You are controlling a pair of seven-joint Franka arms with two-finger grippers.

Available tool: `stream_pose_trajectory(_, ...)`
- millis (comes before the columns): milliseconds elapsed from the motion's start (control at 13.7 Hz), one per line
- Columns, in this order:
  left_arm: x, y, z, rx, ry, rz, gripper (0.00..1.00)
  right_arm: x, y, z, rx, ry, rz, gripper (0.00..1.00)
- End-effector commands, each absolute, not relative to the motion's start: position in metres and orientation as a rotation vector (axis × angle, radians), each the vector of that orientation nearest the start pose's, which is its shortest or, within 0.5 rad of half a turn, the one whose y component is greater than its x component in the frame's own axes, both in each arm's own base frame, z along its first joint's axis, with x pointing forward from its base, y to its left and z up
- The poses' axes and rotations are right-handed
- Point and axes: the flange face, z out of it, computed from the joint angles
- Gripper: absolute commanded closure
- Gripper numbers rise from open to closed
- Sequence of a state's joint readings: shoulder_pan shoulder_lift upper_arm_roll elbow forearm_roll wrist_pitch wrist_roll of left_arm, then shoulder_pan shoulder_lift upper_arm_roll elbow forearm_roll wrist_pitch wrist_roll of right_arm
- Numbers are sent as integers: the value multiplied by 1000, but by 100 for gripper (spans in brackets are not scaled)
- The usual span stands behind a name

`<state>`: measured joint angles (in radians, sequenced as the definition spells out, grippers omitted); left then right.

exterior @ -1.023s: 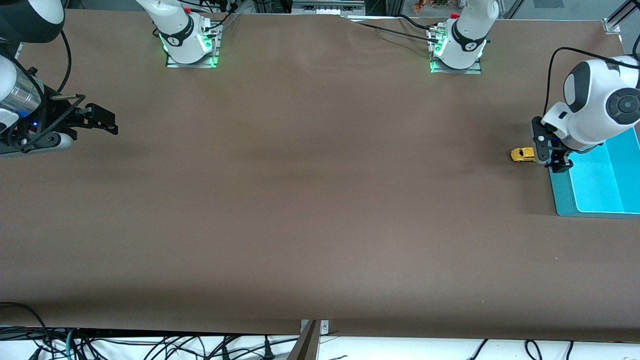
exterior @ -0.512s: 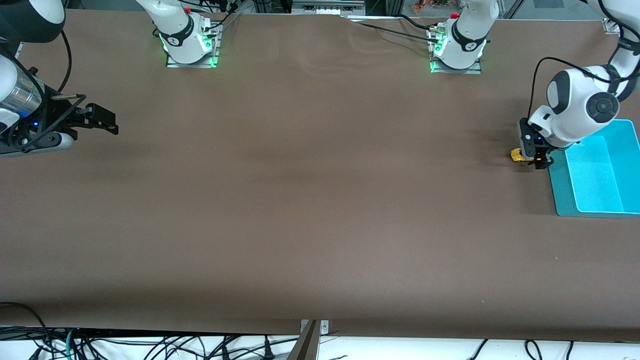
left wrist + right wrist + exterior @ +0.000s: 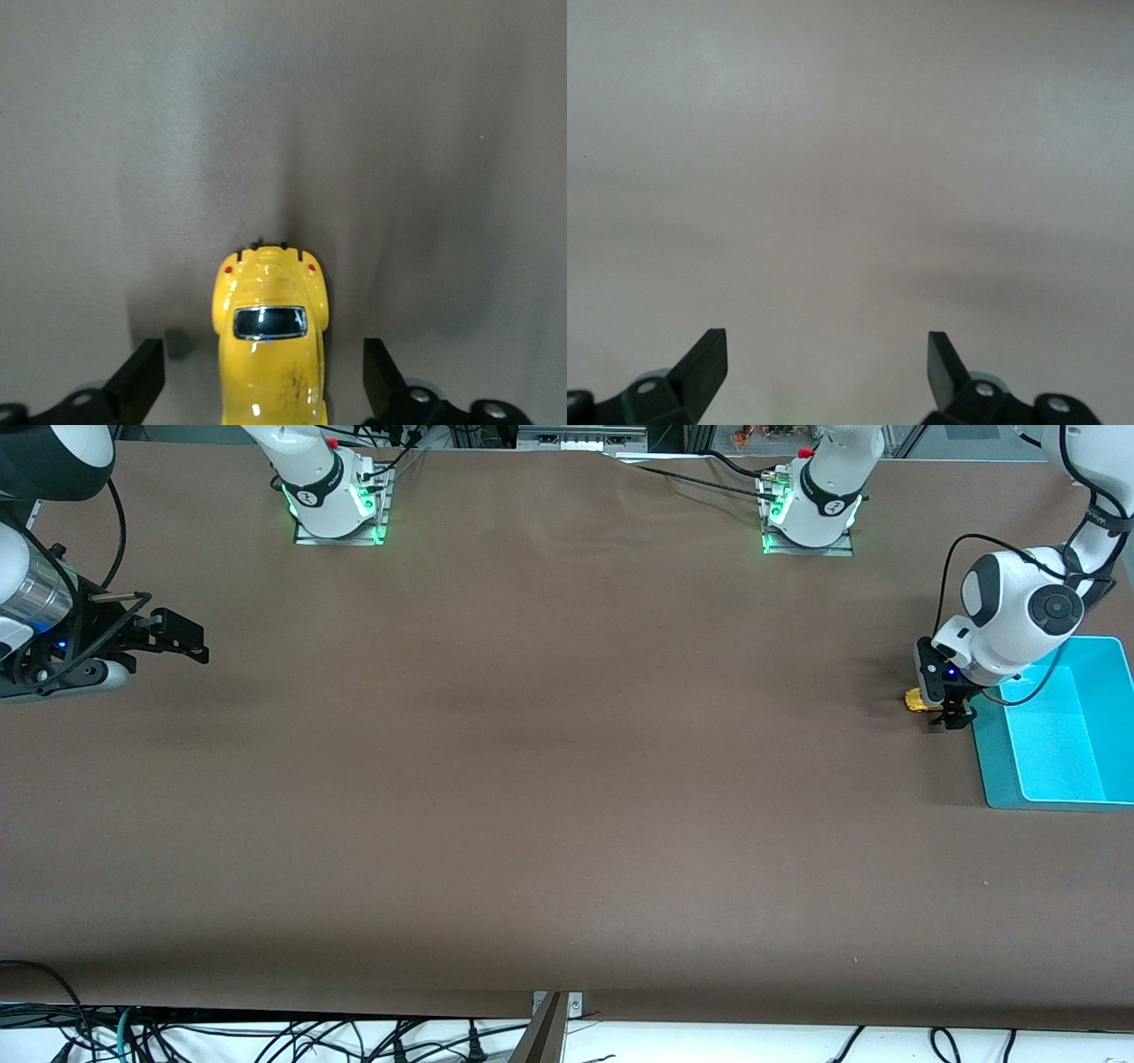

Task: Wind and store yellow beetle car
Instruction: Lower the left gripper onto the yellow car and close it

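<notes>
Since a second ago the left tool (image 3: 943,710) comes down around the yellow beetle car (image 3: 270,350) on the tabletop (image 3: 549,779) beside the blue bin (image 3: 997,771), fingers (image 3: 142,381) wide, not touching. Best close centred, evenly on both sides. Right tool (image 3: 824,372) waits, wide, at the right arm's end.

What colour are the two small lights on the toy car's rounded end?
Red, on the yellow beetle car; the left wrist view shows them best.

A robotics lab: two bolted arm bases (image 3: 335,509) on a brown-covered table (image 3: 532,779), cables (image 3: 266,1041) trailing below.
</notes>
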<state>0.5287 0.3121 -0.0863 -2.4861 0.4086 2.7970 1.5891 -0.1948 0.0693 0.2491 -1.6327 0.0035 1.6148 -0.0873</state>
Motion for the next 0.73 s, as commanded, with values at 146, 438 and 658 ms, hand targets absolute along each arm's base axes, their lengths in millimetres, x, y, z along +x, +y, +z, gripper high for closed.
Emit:
stream_pose_trajectory(146, 435, 183, 171, -2152, 2165, 134, 100, 569, 30, 570, -3122, -226, 132, 0)
stream_pose_trajectory(438, 448, 157, 188, -2098, 2198, 118, 100, 569, 29, 569, -3119, -221, 136, 0)
stream_pose_trajectory(658, 475, 107, 225, -2093, 2209, 198, 100, 568, 30, 570, -3117, -226, 134, 0)
